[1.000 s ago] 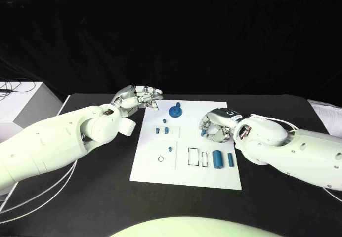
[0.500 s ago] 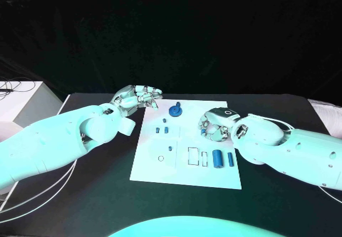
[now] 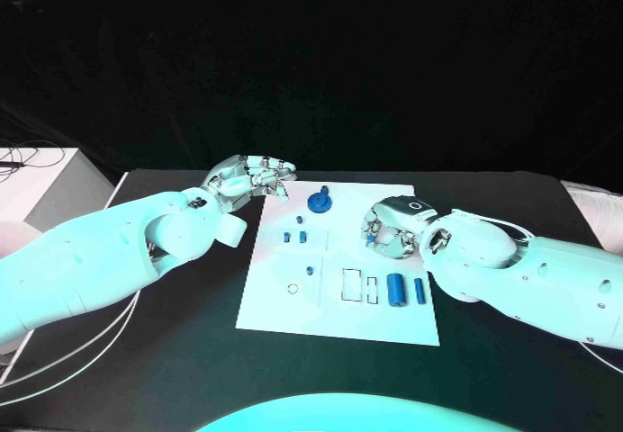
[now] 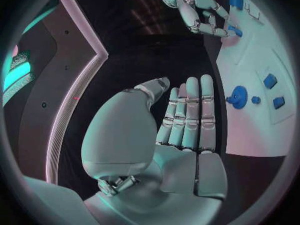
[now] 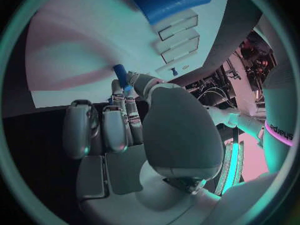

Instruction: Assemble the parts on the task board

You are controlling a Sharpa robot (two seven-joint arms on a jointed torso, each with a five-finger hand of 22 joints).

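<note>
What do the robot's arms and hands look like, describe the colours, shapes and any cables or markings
Both arms are bulky, rounded white shells. The left robot hand and right robot hand are silver metal with segmented fingers and smooth domed backs. The right robot hand carries a small dark ring marking on its top. Thin white cables loop along the right arm, and more run under the left arm.

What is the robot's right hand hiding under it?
The right hand pinches a small blue part over the white task board. In the head view the board directly below the hand is covered, so anything lying there cannot be seen.
</note>
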